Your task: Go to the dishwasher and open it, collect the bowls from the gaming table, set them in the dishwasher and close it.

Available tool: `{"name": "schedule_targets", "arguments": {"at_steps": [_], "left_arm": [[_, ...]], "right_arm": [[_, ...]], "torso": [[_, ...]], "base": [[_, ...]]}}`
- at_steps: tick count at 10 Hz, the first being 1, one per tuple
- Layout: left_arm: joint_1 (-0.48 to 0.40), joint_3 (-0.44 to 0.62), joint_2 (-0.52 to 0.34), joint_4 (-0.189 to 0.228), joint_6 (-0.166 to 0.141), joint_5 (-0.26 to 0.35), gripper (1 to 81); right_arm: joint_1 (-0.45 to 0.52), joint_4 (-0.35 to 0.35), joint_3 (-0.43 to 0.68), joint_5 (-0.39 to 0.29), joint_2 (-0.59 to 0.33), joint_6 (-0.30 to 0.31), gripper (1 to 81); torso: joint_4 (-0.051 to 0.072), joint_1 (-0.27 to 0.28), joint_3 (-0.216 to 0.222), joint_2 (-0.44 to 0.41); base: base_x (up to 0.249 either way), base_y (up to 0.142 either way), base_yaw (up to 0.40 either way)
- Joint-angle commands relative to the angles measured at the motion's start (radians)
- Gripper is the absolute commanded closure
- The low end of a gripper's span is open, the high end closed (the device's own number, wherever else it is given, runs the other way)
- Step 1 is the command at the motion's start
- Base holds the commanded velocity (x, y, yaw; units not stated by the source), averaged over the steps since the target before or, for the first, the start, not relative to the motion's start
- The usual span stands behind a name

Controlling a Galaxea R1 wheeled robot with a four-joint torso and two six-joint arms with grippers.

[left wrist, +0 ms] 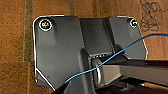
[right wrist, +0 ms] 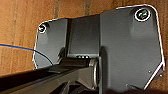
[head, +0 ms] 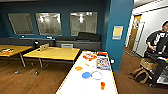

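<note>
The gaming table (head: 75, 87), long and white-topped, runs away from me at the lower centre of the head view. Three bowls rest on it near its middle: an orange one (head: 78, 68), a blue one (head: 86, 75) just in front of it, and a white one (head: 97, 75) beside the blue. The dishwasher is out of view. Both wrist views look down past the robot's dark plate at a brown wooden floor (left wrist: 15, 37).
A small orange cup (head: 102, 85), a colourful box (head: 103, 63) and red-orange items (head: 89, 56) also lie on the white table. Yellow tables (head: 53, 53) stand to the left. A blue pillar (head: 118, 32) rises behind the table. A person (head: 157, 42) with a rig stands at the right.
</note>
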Motion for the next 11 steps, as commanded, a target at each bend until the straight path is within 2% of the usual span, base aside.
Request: {"name": "schedule_targets", "arguments": {"at_steps": [1, 4, 11], "left_arm": [[-0.054, 0.005, -0.004, 0.009, 0.001, 0.050, 1.0], [-0.055, 0.005, -0.005, 0.007, 0.001, 0.050, 1.0], [-0.054, 0.005, -0.005, -0.002, 0.001, 0.043, 1.0]], "right_arm": [[0.056, -0.004, 0.007, -0.045, 0.007, 0.000, 1.0], [0.058, -0.005, 0.007, -0.047, 0.007, -0.002, 1.0], [0.056, -0.007, 0.007, -0.047, 0.007, -0.002, 1.0]], "torso": [[0.000, 0.001, 0.000, 0.000], [0.000, 0.001, 0.000, 0.000], [0.000, 0.001, 0.000, 0.000]], "base": [[0.000, 0.000, -0.277], [0.000, -0.155, 0.000], [0.000, 0.000, 0.000]]}}
